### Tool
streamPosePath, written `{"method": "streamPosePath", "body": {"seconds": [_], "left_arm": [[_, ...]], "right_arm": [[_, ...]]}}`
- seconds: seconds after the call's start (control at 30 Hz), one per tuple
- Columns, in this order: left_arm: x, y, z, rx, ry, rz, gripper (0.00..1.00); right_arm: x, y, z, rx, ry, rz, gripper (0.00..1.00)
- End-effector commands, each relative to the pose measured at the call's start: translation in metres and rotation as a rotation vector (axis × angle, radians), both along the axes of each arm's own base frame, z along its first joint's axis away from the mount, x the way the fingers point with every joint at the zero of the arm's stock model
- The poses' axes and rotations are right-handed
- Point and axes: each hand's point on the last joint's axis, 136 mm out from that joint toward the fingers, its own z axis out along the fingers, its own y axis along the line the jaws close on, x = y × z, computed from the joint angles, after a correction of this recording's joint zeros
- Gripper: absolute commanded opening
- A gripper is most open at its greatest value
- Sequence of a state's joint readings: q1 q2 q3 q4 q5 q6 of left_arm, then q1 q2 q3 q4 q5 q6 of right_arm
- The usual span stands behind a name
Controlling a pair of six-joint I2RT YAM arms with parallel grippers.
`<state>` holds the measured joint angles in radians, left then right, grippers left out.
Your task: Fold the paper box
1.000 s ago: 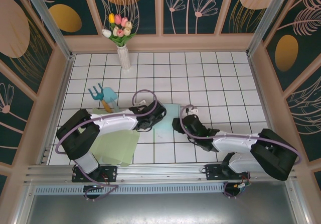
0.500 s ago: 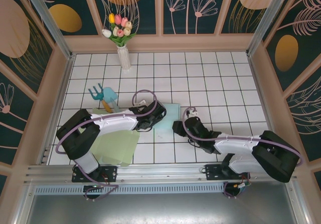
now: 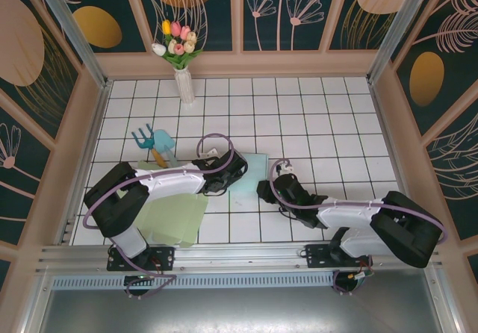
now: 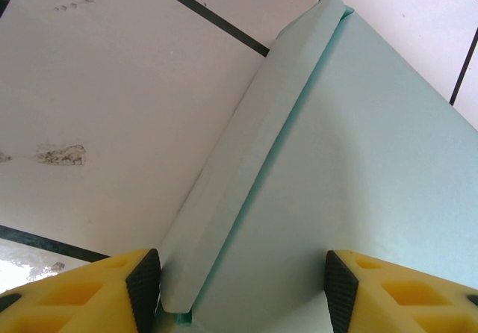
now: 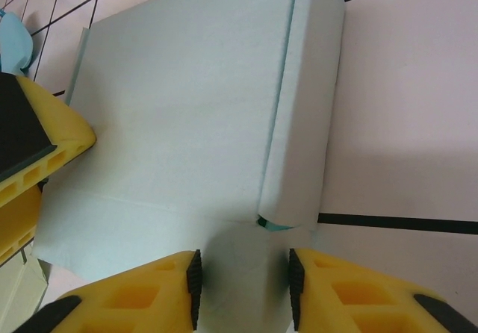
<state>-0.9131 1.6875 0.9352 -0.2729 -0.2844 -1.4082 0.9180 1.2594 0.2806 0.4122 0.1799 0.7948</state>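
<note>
Your right arm has barely shifted since a second ago: its cable loop sits a little tighter, while the left arm and the box have stayed put.

From above, the box [image 3: 252, 170] is a flat pale-mint paper sheet on the white tiled table [image 3: 314, 109], near the middle. The left end effector [image 3: 230, 175] meets its left edge and the right end effector [image 3: 264, 190] its near right corner. A matte light-green sheet [image 3: 175, 215] lies under the left arm.

At your left wrist, the left end effector [image 4: 240, 292] is spread, with yellow fingers [image 4: 89, 296] and dark pads to either side of the box [image 4: 366, 161]. A long side flap [image 4: 239, 161] is folded over into a soft rounded ridge.

At your right wrist, the right end effector [image 5: 243, 284] stands partly closed around a smooth paper tab of the box [image 5: 187, 109]. You cannot tell whether the pads are biting it. The right-hand flap [image 5: 305, 101] is rolled inward.
</note>
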Motion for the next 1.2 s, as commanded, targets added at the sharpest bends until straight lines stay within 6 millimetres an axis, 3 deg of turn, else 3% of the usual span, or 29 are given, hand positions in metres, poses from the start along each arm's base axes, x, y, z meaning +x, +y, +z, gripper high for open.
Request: {"method": "streamPosePath", "body": {"seconds": [0.0,0.4,0.67,1.17], "left_arm": [[-0.033,0.04,-0.049,0.185,0.156,0.001,0.61],[-0.033,0.043,-0.052,0.205,0.161,-0.009,0.6],[-0.033,0.046,-0.051,0.216,0.157,-0.007,0.6],[-0.034,0.046,-0.052,0.218,0.159,-0.009,0.6]], "right_arm": [[-0.003,0.006,-0.002,0.012,0.001,0.025,0.37],[-0.004,0.011,-0.005,-0.012,-0.037,0.057,0.36],[-0.011,0.022,0.005,0.019,-0.028,0.09,0.36],[-0.008,0.007,0.003,-0.043,-0.126,0.088,0.36]]}}
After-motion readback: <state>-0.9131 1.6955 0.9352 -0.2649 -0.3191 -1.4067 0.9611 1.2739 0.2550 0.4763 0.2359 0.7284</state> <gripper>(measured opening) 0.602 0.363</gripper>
